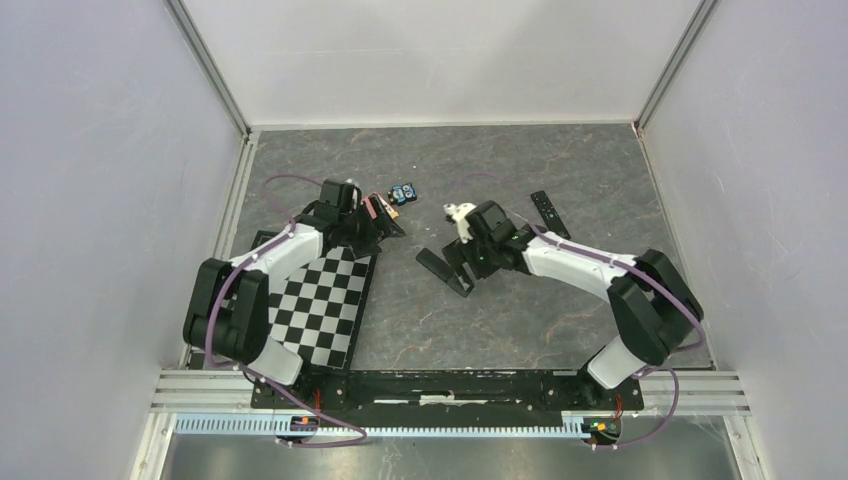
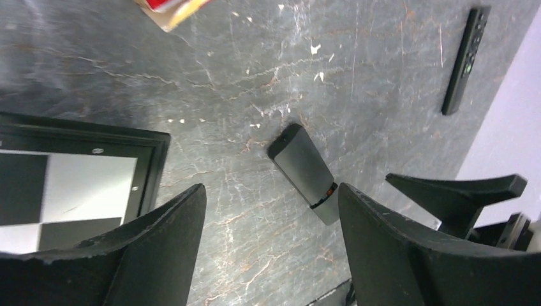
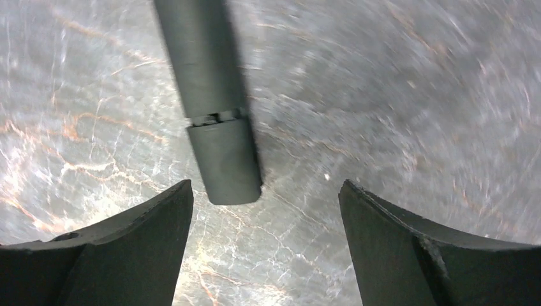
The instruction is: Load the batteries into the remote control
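Two black remotes are lying on the dark grey marbled stone-look tabletop [image 1: 560,330]; the broader black plastic remote control [image 1: 437,266] is resting near the middle, with a seam across its body where one end section is sitting slightly offset; the slim black stick-shaped remote [image 1: 549,212] is lying well apart from it, farther away and to the right. One small blue-and-black gadget with round parts [image 1: 403,192] is sitting at the far middle. A flat red-and-yellow packet is showing just left of that gadget, close by the left arm's wrist. One black-framed black-and-white checkerboard panel [image 1: 320,300] is lying flat at the near left. The left gripper [image 2: 271,191] is reaching out over the table beyond the checkerboard's far corner, angled toward the middle, its jaws standing wide with nothing between them. The right gripper [image 3: 266,186] is leaning in from the right, bent at the elbow, and hovering low over the near end of the broader remote; its jaws are spread wide, holding nothing, and the remote's end is lying closer to one finger [image 3: 127,255] than the other.
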You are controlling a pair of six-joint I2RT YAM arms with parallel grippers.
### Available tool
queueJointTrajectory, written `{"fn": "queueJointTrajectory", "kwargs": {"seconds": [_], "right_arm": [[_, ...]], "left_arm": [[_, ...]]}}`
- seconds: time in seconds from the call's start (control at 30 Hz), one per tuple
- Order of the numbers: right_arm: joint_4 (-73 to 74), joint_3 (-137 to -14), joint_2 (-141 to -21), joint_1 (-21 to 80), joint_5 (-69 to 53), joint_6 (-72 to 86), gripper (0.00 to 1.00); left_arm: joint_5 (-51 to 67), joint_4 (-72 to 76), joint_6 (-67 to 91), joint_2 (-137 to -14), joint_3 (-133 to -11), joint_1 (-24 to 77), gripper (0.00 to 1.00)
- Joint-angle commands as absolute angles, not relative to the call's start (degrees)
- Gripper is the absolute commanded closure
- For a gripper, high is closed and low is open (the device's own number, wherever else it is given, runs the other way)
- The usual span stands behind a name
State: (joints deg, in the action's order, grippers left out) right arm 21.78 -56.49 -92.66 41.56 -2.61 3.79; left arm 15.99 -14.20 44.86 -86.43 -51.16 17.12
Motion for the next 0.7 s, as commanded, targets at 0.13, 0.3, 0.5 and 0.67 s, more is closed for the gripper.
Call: {"fn": "queueJointTrajectory", "kwargs": {"seconds": [0.13,0.3,0.5,0.67], "right_arm": [[12.51,-43.91,-85.23,37.44,-5.19,31.88,0.17],[6.45,-39.87,-84.68,37.42,-8.75,36.88,0.18],[4.58,-38.98,-85.89,37.44,-8.0,39.58,0.22],[5.24,-39.87,-87.94,37.35,-7.47,40.3,0.36]], "left_arm": [[24.36,-9.23,43.15,-93.31,-54.88,19.13,0.23],[23.19,-8.61,42.91,-95.43,-55.01,20.11,0.23],[22.55,-8.66,42.72,-97.88,-55.28,21.35,0.24],[22.07,-8.64,42.63,-98.73,-55.11,21.85,0.26]]}}
